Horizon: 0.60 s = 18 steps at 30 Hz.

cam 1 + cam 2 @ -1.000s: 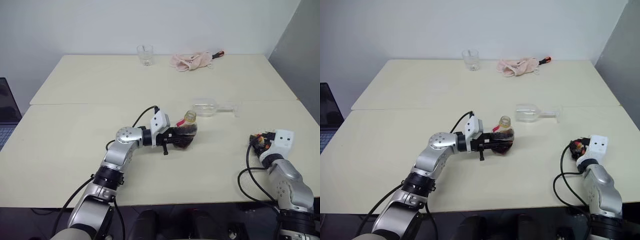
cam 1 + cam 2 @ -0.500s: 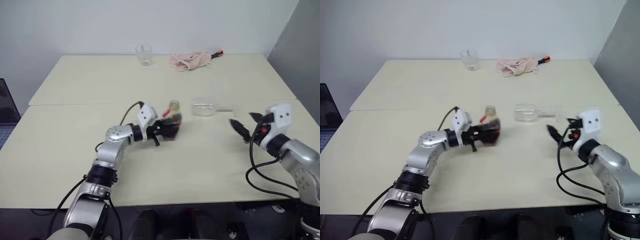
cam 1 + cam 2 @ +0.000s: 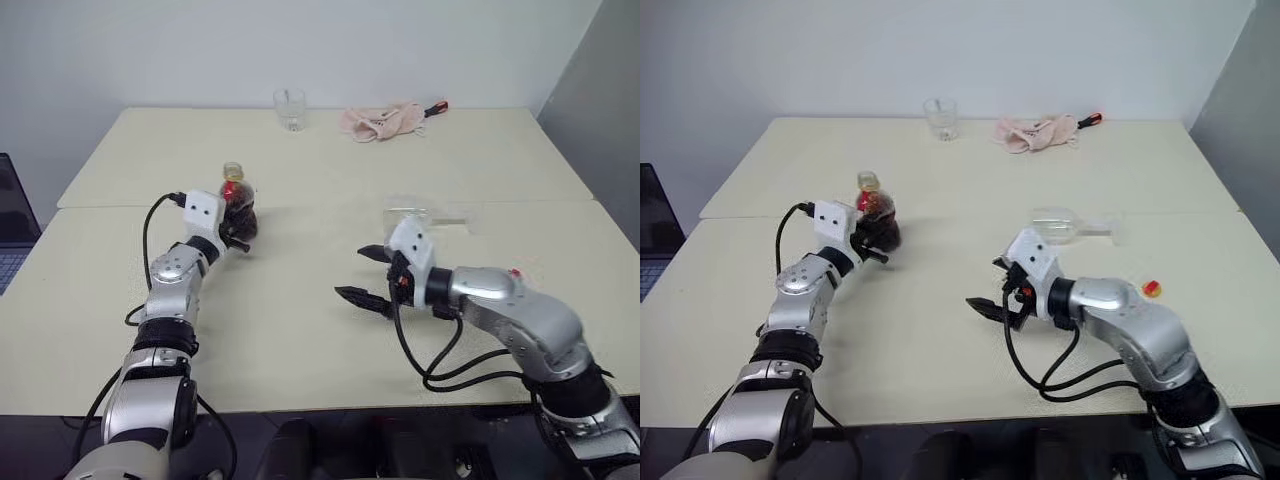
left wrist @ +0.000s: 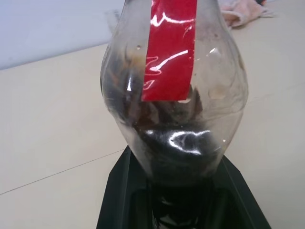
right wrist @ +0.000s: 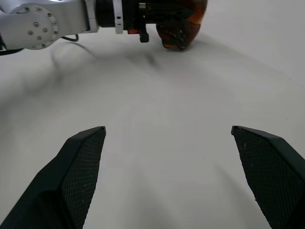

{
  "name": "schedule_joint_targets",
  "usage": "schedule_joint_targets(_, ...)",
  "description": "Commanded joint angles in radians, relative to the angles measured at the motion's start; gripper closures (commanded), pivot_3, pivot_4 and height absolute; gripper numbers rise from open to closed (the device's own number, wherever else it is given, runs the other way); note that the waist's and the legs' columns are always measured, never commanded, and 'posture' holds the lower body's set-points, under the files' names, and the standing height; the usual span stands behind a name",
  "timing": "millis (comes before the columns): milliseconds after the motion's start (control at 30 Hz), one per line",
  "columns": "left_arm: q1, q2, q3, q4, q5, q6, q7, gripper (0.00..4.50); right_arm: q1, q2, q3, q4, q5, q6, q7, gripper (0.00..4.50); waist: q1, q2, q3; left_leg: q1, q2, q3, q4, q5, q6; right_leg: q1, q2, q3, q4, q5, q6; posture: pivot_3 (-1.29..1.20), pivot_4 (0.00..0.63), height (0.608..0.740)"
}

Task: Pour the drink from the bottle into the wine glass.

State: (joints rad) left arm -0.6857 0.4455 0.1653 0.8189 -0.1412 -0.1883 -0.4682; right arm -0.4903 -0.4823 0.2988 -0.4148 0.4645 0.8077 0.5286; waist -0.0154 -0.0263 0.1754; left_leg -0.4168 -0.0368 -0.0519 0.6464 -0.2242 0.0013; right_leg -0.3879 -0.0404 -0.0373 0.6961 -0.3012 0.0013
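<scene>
bottle [image 3: 237,205] stands uncapped in the clenched left gripper [image 3: 238,232] at the table's left, wine glass [image 3: 1058,226] lies empty on its side, right gripper [image 3: 998,289] gaping, pouring not begun.

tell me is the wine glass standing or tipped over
Tipped over: the wine glass lies on its side on the table, bowl and stem flat.

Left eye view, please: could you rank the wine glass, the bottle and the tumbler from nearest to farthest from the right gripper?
1. Wine glass: lying on its side just beyond the right gripper.
2. Bottle: across the table, held in the left gripper.
3. Tumbler: upright at the table's far edge.
</scene>
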Motion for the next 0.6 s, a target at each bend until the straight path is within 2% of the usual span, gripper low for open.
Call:
schedule_joint_targets(33, -0.001, 0.011, 0.048, 0.051, -0.013, -0.043, 0.051, 3.85, -0.035, 0.05, 0.013, 0.029, -0.055, -0.065, -0.008, 0.0, -0.002, -0.001, -0.001, 0.0, 0.0, 0.0, 0.0, 0.0, 0.0, 0.0, 0.0, 0.0, 0.0, 0.0, 0.0, 0.0, 0.15, 0.74)
schedule_joint_targets(400, 0.093, -0.026, 0.099, 0.005, -0.062, -0.05, 0.113, 3.85, -0.039, 0.084, 0.017, 0.056, -0.116, -0.091, 0.041, 0.0, -0.016, -0.001, -0.001, 0.002, 0.001, 0.0, -0.001, 0.0, 0.0, 0.0, 0.001, 0.001, 0.001, 0.0, 0.0, 0.0, 0.15, 0.74)
schedule_joint_targets(600, 0.133, -0.023, 0.106, -0.054, -0.072, -0.018, 0.135, 1.86, -0.044, 0.094, 0.012, 0.063, -0.132, -0.093, 0.062, 0.0, -0.015, 0.0, -0.001, 0.002, 0.001, 0.0, -0.001, 0.0, 0.0, -0.001, 0.001, 0.001, 0.001, 0.0, 0.0, 0.0, 0.15, 0.74)
